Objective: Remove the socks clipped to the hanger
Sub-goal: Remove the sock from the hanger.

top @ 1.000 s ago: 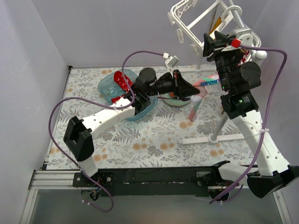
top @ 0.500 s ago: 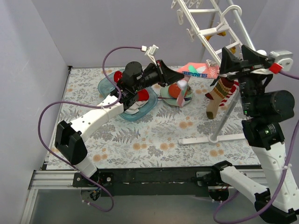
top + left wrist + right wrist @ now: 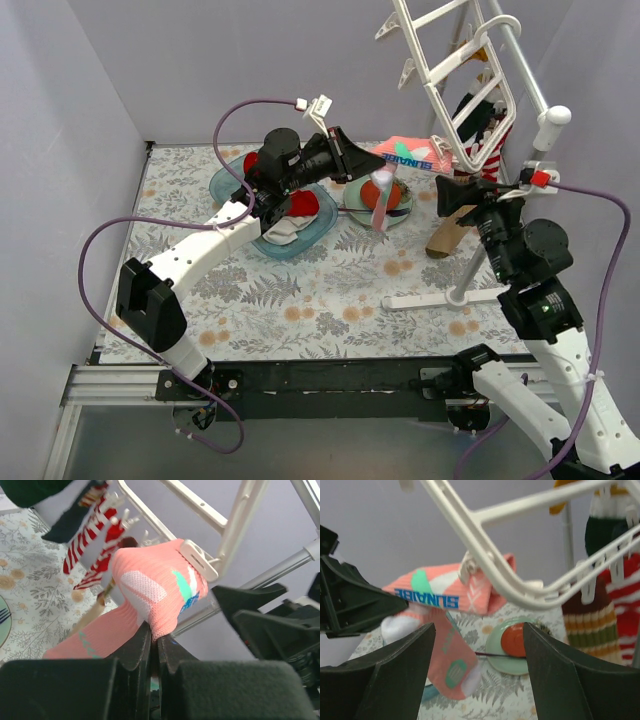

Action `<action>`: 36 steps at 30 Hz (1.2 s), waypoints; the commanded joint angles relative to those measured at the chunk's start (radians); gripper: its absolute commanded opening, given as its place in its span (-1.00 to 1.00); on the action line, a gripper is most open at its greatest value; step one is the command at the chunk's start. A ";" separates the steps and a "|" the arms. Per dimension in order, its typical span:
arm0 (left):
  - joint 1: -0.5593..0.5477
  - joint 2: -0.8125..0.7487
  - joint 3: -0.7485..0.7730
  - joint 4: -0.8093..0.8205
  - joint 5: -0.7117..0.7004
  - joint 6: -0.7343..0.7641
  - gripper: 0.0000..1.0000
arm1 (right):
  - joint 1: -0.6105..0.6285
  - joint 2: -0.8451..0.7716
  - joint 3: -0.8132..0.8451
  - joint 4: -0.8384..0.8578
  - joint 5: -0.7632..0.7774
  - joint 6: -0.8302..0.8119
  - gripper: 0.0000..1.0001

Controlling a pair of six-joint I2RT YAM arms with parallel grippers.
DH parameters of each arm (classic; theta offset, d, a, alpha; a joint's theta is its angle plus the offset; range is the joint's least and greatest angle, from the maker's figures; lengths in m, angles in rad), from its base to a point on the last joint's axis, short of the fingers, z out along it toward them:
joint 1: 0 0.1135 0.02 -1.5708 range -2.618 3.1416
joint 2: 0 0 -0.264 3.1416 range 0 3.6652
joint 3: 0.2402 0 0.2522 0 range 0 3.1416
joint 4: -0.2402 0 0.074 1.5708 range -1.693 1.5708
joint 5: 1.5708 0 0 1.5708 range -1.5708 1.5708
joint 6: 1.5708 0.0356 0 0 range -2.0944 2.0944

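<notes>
The white hanger [image 3: 455, 75] hangs tilted from its stand at the back right. Clipped to it are a pink lettered sock [image 3: 418, 152], a red-and-white striped sock [image 3: 492, 140] and a dark navy sock [image 3: 474, 104]; a brown striped sock [image 3: 445, 232] dangles lower. My left gripper [image 3: 372, 172] is shut on the same pink sock [image 3: 382, 196], which hangs over the plate. In the left wrist view the left gripper [image 3: 156, 627] pinches pink sock [image 3: 150, 592] just below a clip [image 3: 199, 560]. My right gripper [image 3: 479, 630] is open and empty, under the hanger bar [image 3: 485, 545].
A blue tub [image 3: 232, 178] at the back left holds a red sock [image 3: 300, 203] and pale fabric. A green plate [image 3: 358, 216] with an orange ball [image 3: 397, 197] sits beside it. The stand's pole and foot [image 3: 450, 297] cross the table's right side.
The right gripper has opened wider and dropped from the hanger's top to below it. The hanger has swung but still hangs tilted. The left gripper has drawn back left with the pink sock.
</notes>
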 commanded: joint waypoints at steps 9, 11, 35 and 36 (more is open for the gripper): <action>0.013 -0.033 0.028 -0.032 0.022 0.003 -1.00 | 0.000 -0.106 -0.212 0.232 0.100 0.142 0.69; 0.014 -0.034 0.036 -0.029 0.017 0.001 -1.00 | 0.000 -0.107 -0.215 0.205 0.101 0.145 0.69; 0.071 0.001 0.132 -0.087 0.014 0.024 -1.00 | 0.000 -0.101 -0.321 0.315 0.087 0.087 0.68; 0.072 0.003 0.128 -0.090 0.013 0.024 -1.00 | 0.000 -0.094 -0.307 0.307 0.103 0.110 0.68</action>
